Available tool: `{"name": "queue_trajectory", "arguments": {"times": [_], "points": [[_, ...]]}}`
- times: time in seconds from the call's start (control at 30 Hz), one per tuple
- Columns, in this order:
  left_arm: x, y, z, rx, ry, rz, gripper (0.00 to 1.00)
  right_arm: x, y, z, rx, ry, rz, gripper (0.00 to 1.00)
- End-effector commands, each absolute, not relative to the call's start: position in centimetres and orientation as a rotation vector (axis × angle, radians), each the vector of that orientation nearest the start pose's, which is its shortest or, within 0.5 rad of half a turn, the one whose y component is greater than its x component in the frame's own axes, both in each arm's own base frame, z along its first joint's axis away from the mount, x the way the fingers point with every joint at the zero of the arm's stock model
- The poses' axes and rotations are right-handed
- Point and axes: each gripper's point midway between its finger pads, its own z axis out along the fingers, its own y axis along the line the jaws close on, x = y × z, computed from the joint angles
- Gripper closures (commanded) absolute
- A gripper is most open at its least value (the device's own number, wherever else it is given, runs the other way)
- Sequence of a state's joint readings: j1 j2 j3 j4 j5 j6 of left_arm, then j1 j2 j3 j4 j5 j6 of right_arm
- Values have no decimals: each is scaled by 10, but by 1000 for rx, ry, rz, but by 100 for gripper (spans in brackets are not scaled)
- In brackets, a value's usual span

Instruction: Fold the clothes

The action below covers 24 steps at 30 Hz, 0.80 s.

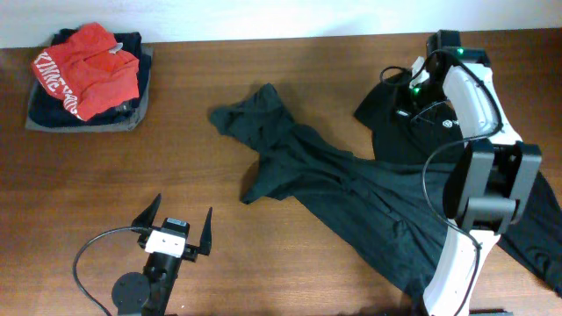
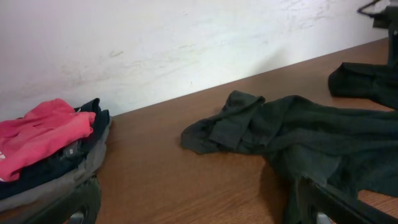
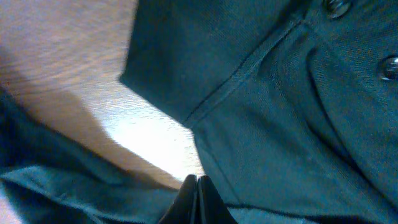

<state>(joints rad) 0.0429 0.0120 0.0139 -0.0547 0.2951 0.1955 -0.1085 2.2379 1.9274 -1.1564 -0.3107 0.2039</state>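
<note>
Overhead, we see the teal shirt (image 1: 351,189) sprawled from the tabletop (image 1: 263,263) centre rightward, the left fingers (image 1: 149,211) spread wide. Left wrist: that shirt lies crumpled. Right wrist: the right fingers (image 3: 198,190) press together above dark cloth (image 3: 280,112) (pinched or not, we cannot tell).

Table (image 1: 88,202) lies open left of sprawled shirt (image 1: 351,189) (stack (image 1: 88,75) occupies far corner).
</note>
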Motion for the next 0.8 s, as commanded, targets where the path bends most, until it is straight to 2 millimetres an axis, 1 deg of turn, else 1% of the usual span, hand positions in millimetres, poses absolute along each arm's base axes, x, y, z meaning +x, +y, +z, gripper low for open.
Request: {"name": "queue_trajectory", "arguments": {"times": [0.0,0.1,0.33,0.4,0.6,0.77], "points": [[241,-38,163,354,1584,-37,1,458,3,46,438,3034,469,96],[241,-38,163,354,1584,-37,1,458,2,39,444,3047,458,96],[241,-38,163,354,1584,-37,1,457,-10,24,457,3075,353,96],[241,-38,163,354,1584,-37,1,457,-11,20,458,3078,349,96],[241,-38,163,354,1584,-37,1,456,-13,2,469,3104,331,96],[241,-38,163,354,1584,-37,1,460,-19,-5,477,3094,309,96]]}}
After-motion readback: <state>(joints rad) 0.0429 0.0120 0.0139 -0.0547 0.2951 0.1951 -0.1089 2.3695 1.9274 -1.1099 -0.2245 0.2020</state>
